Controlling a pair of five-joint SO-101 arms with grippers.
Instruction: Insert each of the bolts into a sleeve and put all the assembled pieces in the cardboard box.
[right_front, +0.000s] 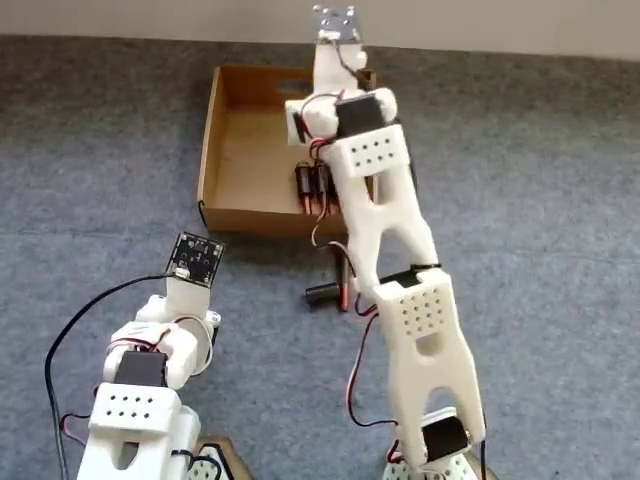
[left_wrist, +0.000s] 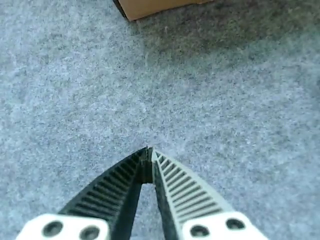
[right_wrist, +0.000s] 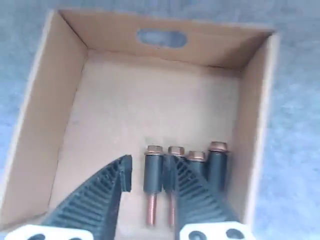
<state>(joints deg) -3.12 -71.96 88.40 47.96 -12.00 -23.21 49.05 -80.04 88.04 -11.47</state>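
So, box: cardboard box (right_front: 209, 150) on the grey carpet (left_wrist: 225, 100), open top up, so parts can go straight in from above.
Done parts: four assembled pieces (right_wrist: 216, 170) lie flat on the box floor, side by side, copper heads all pointing the same way, the end one beside a side wall. Judgement: rowing them up in one corner keeps the rest of the floor free.
Right gripper: right gripper (right_wrist: 148, 162) is above the box, jaws part open, over the piece at the open end of the row. The jaws are above the piece, so it isn't clamped; the piece rests on the floor. Reads as a move over the box, not a grasp.
Right arm: right arm (right_front: 385, 215) is stretched out over the near wall of the box, covering part of the row from above.
Left gripper: left gripper (left_wrist: 149, 153) has its jaws closed tip to tip with nothing between them, pointing at bare carpet, near a box corner but apart from it. Judgement: parked clear of the other arm's lane.
Loose parts: a dark sleeve (right_front: 322, 293) lies on the carpet just outside the near wall, with what looks like a copper bolt (right_front: 342, 282) touching or just beside it. The arm partly hides them, so I can't tell if they're mated.
Progress: judgement, mostly done; the outside pair needs joining (if not joined) and boxing.
Risk: the sleeve is round and on its side, so it likely rolls if nudged.
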